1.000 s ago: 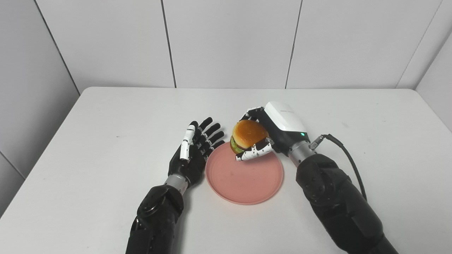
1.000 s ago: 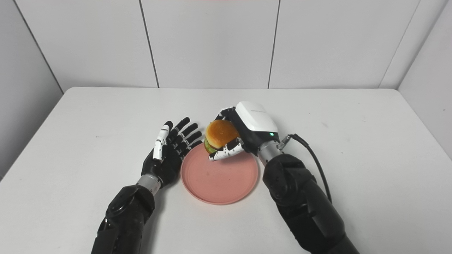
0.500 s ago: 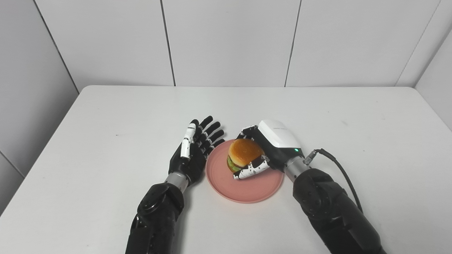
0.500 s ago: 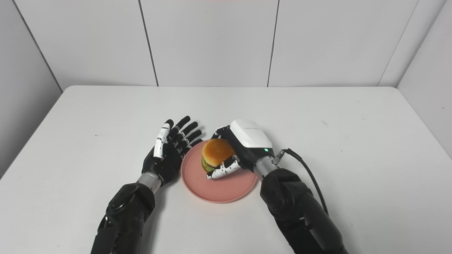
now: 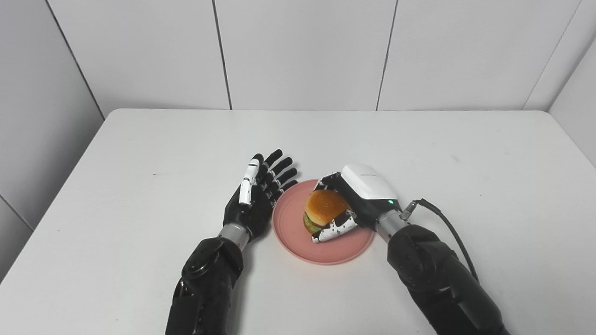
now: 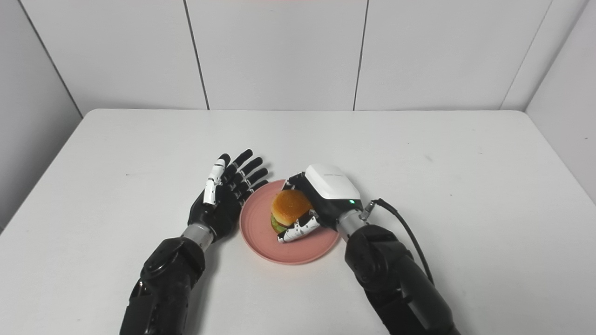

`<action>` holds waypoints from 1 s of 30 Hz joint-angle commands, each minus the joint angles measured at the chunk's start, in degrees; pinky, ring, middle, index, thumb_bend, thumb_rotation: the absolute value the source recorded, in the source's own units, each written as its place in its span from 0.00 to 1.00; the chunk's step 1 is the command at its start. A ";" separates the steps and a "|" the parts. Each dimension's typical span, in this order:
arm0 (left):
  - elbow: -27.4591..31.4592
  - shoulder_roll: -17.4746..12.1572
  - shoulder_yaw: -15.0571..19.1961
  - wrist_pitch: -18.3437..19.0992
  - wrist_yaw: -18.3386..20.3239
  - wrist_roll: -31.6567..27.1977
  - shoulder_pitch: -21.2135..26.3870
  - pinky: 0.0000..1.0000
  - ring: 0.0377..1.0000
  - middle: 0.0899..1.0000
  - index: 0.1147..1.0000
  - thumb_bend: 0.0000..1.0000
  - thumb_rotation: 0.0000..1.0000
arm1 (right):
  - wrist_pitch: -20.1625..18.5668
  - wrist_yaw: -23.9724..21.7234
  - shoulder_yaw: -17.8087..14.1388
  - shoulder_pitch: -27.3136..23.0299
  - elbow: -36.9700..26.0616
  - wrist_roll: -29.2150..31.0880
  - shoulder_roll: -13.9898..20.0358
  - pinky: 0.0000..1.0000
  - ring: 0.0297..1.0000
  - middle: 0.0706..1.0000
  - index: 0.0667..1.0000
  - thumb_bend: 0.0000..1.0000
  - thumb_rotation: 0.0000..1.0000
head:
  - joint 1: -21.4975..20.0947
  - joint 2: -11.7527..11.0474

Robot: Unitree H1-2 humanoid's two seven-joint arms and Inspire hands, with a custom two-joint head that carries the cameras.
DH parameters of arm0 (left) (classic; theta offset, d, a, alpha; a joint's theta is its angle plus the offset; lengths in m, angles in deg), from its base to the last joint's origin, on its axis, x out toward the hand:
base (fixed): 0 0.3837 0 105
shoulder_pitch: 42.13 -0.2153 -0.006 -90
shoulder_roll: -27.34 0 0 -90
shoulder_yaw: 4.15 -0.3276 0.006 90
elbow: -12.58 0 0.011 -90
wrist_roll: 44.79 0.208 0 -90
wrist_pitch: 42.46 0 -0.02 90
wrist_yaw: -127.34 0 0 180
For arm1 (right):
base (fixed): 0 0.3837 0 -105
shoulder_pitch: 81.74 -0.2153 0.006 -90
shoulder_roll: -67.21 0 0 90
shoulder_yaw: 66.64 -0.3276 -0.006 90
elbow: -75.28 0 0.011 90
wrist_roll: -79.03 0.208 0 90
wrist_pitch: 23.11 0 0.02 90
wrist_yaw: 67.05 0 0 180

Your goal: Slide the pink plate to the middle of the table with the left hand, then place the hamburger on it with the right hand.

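Observation:
The pink plate [image 5: 291, 237] lies near the middle of the white table. On it sits the hamburger [image 5: 322, 211], with an orange bun and green lettuce. My right hand [image 5: 358, 200] is wrapped around the hamburger from the right, thumb in front and fingers behind it, low over the plate. My left hand [image 5: 256, 197] is open with fingers spread, palm toward the plate, right beside the plate's left rim.
The white table [image 5: 139, 153] is bounded by white wall panels behind and at both sides. A black cable [image 5: 447, 228] loops off my right wrist above the table.
My right hand has come down and toward me with the hamburger, from above the plate's far rim to the plate itself. The left hand kept its place. The camera tilted slightly.

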 commanded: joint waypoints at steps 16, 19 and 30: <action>0.73 0.04 -0.24 1.18 -0.49 0.45 0.94 0.85 0.88 0.88 0.89 0.35 1.00 | 5.47 -0.05 1.00 -2.43 -1.26 -2.60 1.24 0.87 0.93 0.97 0.99 0.88 0.63 | -0.10 0.11; 0.61 -0.02 -0.31 0.97 -0.54 0.66 1.00 0.86 0.87 0.88 0.88 0.35 1.00 | 5.67 -0.05 0.88 -2.47 -1.49 -3.06 1.20 0.91 0.96 0.99 1.00 0.92 0.69 | -0.32 0.09; 0.78 -0.46 -0.80 0.84 -0.27 1.04 0.89 0.86 0.87 0.88 0.90 0.34 1.00 | 5.42 -2.29 -0.35 -2.56 -5.70 -2.39 1.70 0.93 1.00 1.00 1.00 1.00 0.74 | -0.76 -0.12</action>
